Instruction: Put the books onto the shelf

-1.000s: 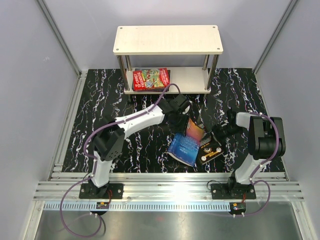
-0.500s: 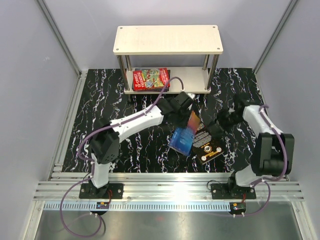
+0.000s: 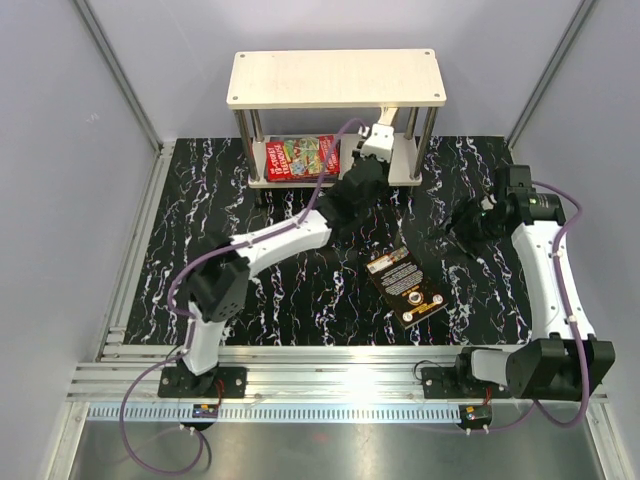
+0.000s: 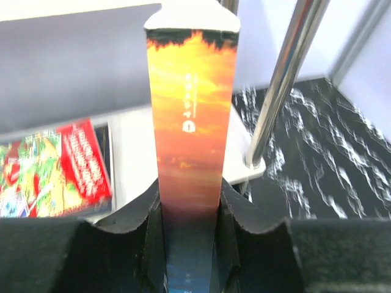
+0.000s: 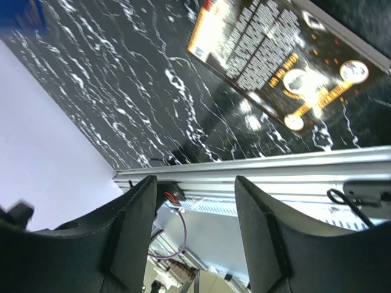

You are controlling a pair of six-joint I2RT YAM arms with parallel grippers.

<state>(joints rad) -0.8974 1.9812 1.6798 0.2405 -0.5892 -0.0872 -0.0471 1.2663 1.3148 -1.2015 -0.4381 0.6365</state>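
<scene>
My left gripper (image 3: 377,141) is shut on a thin book (image 4: 191,116) with an orange-to-blue cover, held edge-on. It reaches between the boards at the right end of the shelf (image 3: 335,78), beside a silver post (image 4: 278,91). The red book (image 3: 303,157) lies flat on the lower board (image 4: 131,143), left of the held book; it also shows in the left wrist view as the red book (image 4: 58,165). A dark book (image 3: 405,287) lies flat on the mat. My right gripper (image 3: 463,223) hangs open and empty to its right, above the mat. The right wrist view shows the gripper (image 5: 195,183) and the dark book (image 5: 287,55).
The black marbled mat (image 3: 250,290) covers the table between grey side walls. An aluminium rail (image 3: 330,380) runs along the near edge by the arm bases. The shelf's top board is bare. A blue corner (image 5: 21,12) shows at the edge of the right wrist view.
The left arm lifted the orange-blue book off the mat and carried it back to the shelf's right end. The right arm drew away rightward from the dark book, its jaws widening.
</scene>
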